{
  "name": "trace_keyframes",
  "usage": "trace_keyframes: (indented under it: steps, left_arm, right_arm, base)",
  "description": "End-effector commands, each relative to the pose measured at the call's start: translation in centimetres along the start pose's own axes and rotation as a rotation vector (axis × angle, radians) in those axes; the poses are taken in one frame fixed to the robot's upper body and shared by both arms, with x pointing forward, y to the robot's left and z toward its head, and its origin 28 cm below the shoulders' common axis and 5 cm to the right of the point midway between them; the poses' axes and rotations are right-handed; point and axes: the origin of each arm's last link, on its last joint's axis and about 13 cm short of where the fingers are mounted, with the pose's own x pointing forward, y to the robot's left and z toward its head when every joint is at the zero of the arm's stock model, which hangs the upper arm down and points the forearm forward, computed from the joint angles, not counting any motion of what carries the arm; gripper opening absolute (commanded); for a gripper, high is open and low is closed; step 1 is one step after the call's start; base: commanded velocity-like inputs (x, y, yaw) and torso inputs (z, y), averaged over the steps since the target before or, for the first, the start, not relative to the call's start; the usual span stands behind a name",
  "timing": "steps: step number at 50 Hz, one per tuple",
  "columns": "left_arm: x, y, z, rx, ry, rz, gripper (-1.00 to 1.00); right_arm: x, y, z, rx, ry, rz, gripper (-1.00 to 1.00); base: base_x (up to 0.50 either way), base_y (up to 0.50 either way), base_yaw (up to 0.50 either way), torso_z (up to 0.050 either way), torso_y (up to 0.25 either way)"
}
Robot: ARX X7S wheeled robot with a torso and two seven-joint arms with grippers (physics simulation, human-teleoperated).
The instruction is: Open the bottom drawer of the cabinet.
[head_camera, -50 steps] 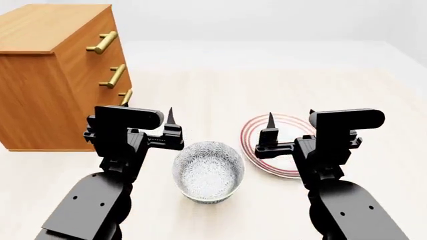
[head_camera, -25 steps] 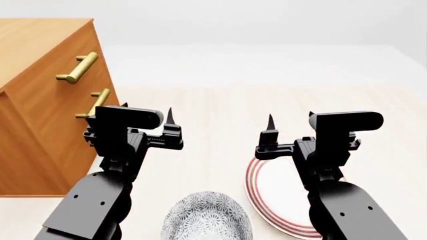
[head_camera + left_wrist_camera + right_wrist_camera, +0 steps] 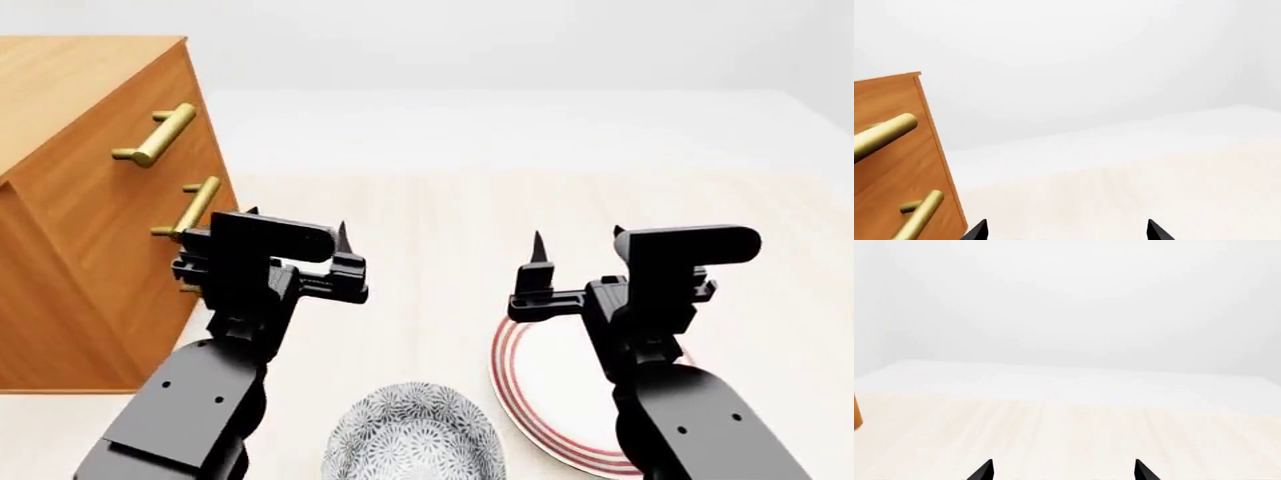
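head view overhead, wrist views forward, sharing cabinet [image 3: 80,200]

No readable text — none anywhere

Cabinet to the left of the fingers, dishes beneath them

The cabinet [image 3: 80,210] is set left of the left gripper [image 3: 296,232], its handles [image 3: 163,135] facing the fingers. A bowl [image 3: 414,440] is placed below and between both grippers; a plate [image 3: 547,385] is laid under the right gripper [image 3: 578,238], beside the bowl.
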Motion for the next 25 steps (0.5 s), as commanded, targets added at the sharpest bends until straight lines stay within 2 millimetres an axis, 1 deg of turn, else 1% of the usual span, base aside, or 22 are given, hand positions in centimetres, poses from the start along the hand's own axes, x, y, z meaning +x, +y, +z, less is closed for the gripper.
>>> trace_keyframes:
  steps: [1, 2, 4, 7, 9, 11, 13, 15, 25]
  left_arm:
    - [1.6, 0.6, -1.9, 0.249, 0.004, 0.066, 1.00]
    - [1.6, 0.6, -1.9, 0.249, 0.004, 0.066, 1.00]
    - [2.1, 0.8, -2.5, 0.237, 0.034, 0.043, 1.00]
    - [2.1, 0.8, -2.6, 0.216, 0.045, 0.025, 1.00]
    - [2.5, 1.2, -2.7, 0.270, 0.090, 0.034, 1.00]
    - [2.7, 1.3, -2.9, 0.284, 0.090, 0.013, 1.00]
    - [3.1, 1.5, -3.4, 0.358, 0.086, 0.028, 1.00]
    - [3.3, 1.5, -3.6, 0.390, 0.079, 0.022, 1.00]
    - [3.8, 1.9, -4.5, 0.484, 0.095, 0.024, 1.00]
  right_arm:
    - [0.0, 0.0, -0.3, 0.002, 0.004, 0.004, 1.00]
    - [0.0, 0.0, -0.3, 0.002, 0.004, 0.004, 1.00]
    - [0.0, 0.0, -0.3, 0.003, 0.006, 0.005, 1.00]
    - [0.0, 0.0, -0.4, 0.004, 0.006, 0.006, 1.00]
    - [0.0, 0.0, -0.5, 0.007, 0.008, 0.003, 1.00]
    - [0.0, 0.0, -0.5, 0.008, 0.007, 0.003, 1.00]
    - [0.0, -0.1, -0.6, 0.009, 0.008, 0.003, 1.00]
    - [0.1, -0.1, -0.7, 0.010, 0.011, 0.002, 1.00]
    - [0.0, -0.2, -0.6, 0.010, 0.010, 0.000, 1.00]
  base:
    - [0.00, 0.00, 0.00, 0.000, 0.000]
    - [0.00, 0.00, 0.00, 0.000, 0.000]
    - [0.00, 0.00, 0.00, 0.000, 0.000]
    - [0.00, 0.00, 0.00, 0.000, 0.000]
    - [0.00, 0.00, 0.00, 0.000, 0.000]
    - [0.00, 0.00, 0.00, 0.000, 0.000]
    - [0.00, 0.00, 0.00, 0.000, 0.000]
    - [0.00, 0.00, 0.00, 0.000, 0.000]
    - [0.00, 0.00, 0.00, 0.000, 0.000]
